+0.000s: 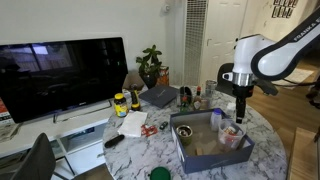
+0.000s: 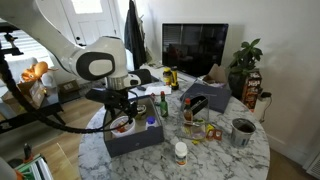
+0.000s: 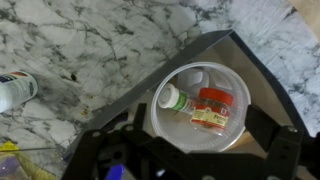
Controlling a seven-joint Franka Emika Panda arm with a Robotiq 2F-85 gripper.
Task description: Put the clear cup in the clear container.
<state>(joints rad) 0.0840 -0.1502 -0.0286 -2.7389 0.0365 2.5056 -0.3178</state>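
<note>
Gripper (image 1: 239, 118) hangs plumb over the clear cup (image 3: 200, 105), jaws flanking its rim at 8 and 4 o'clock in wrist view, fully open; cup sits inside the dark box (image 1: 205, 158) on the counter (image 3: 90, 50), presumably lined up for lifting out.

The worktop (image 3: 90, 50) is seen as white stone with grey marble veining, polished smooth, with a soft sheen. The clear cup (image 3: 205, 75) is made of thin see-through plastic with a glossy wall, through which red and green are shown. The box (image 2: 135, 142) is finished in matt dark blue-grey, apparently cardboard. The pincer (image 3: 200, 135) is formed of matt black parts. The arm (image 1: 270, 50) is covered by a smooth, glossy white shell. The television (image 1: 65, 70) is fronted by a glossy black screen in which reflections are carried.
</note>
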